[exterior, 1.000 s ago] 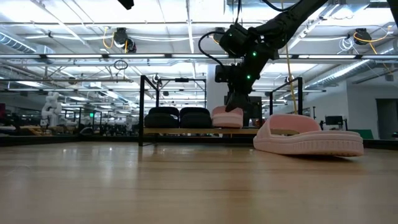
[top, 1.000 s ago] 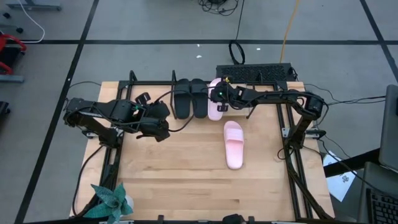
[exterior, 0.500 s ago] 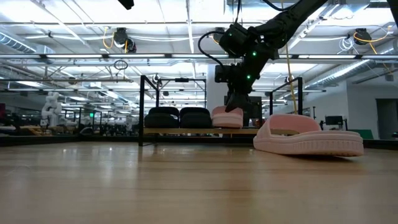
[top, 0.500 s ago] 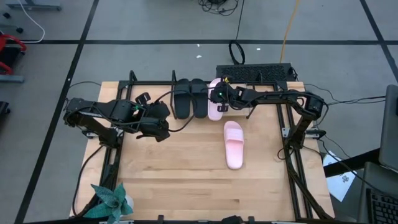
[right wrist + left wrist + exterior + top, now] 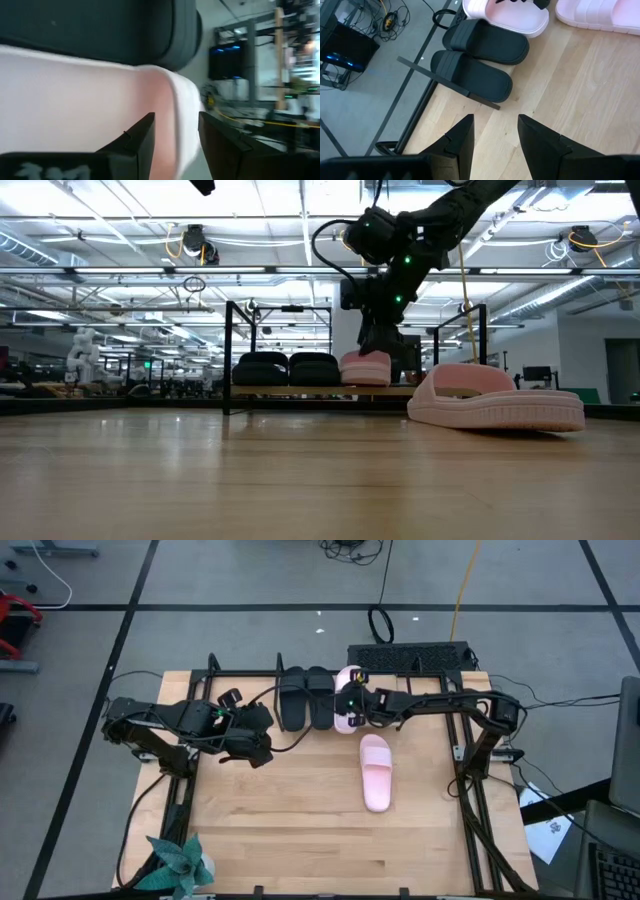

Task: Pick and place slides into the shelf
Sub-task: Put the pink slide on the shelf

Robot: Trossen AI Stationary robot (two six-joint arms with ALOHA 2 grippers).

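Sliding a little toward the black pair since half a second ago, the right gripper point(image 5: 349, 703) is now hanging over the pink slide on the shelf point(image 5: 345, 700), and the arm behind it is lying flatter across the back of the counter point(image 5: 300, 820). From the low view the gripper point(image 5: 376, 345) is sitting right on top of that pink slide point(image 5: 365, 368), which is resting level on the shelf point(image 5: 300, 390) just beside the two black slides point(image 5: 288, 367). In the right wrist view the fingers point(image 5: 140, 142) are standing spread with pink strap showing between them and not squeezing it, so the slide is probably being let go or has just been let go. That would be making three of four slides shelved: the black pair point(image 5: 305, 697) and one pink one. Only the second pink slide point(image 5: 375, 772) is lying out on the counter, just in front of the shelf, toe end pointing toward it. The left gripper point(image 5: 255, 745) is waiting over the counter's left part, its fingers point(image 5: 462, 140) spread and holding nothing, looking toward the black slides point(image 5: 480, 60). Next the right arm will likely be needing to lift clear without nudging the shelved slide, then be reaching for the last one.
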